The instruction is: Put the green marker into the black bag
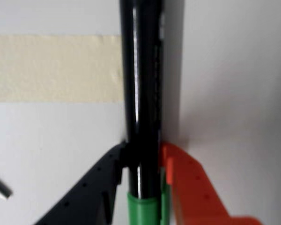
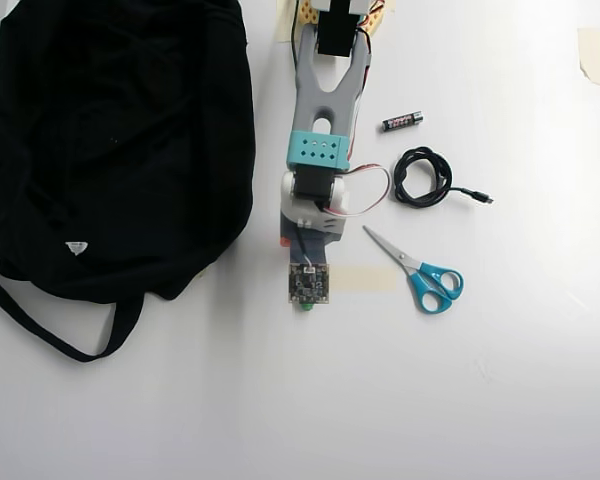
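Note:
In the wrist view the green marker (image 1: pixel 140 84) runs straight up the frame, a dark glossy barrel with a green end at the bottom. My gripper (image 1: pixel 143 152) is shut on it, the black finger (image 1: pixel 98 187) against its left side and the orange finger (image 1: pixel 192 187) against its right. In the overhead view only the marker's green tip (image 2: pixel 307 307) pokes out below the wrist camera board (image 2: pixel 308 285), which hides the jaws. The black bag (image 2: pixel 110 140) fills the upper left, its near edge just left of the arm, with a white tag (image 2: pixel 76 248) and a long strap (image 2: pixel 40 320).
Right of the arm lie blue-handled scissors (image 2: pixel 425 275), a coiled black cable (image 2: pixel 422 178) and a small battery (image 2: pixel 401 121). A beige tape strip (image 2: pixel 365 279) sits on the white table under the gripper, also in the wrist view as tape (image 1: pixel 56 68).

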Available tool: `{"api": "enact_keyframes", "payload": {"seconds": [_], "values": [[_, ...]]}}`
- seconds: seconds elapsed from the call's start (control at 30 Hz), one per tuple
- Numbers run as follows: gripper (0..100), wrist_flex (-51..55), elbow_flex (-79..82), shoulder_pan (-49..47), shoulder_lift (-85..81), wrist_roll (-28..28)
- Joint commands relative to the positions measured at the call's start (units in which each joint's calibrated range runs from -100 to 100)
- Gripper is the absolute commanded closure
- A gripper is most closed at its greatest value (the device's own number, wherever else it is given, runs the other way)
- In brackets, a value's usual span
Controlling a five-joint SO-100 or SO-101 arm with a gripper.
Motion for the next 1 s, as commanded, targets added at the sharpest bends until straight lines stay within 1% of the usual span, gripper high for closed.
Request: {"api": "enact_keyframes", "payload": {"seconds": [0.0,0.13,0.33,0.97], "values": [[98,1.38,0.4,-0.88,0.27,0.16],[98,1.81,0.13,-0.88,0.11,0.11],[98,5.86,-2.38,-2.01,-1.97,0.06],[98,23.0,-25.74,-3.13,-2.96,-0.05]]}}
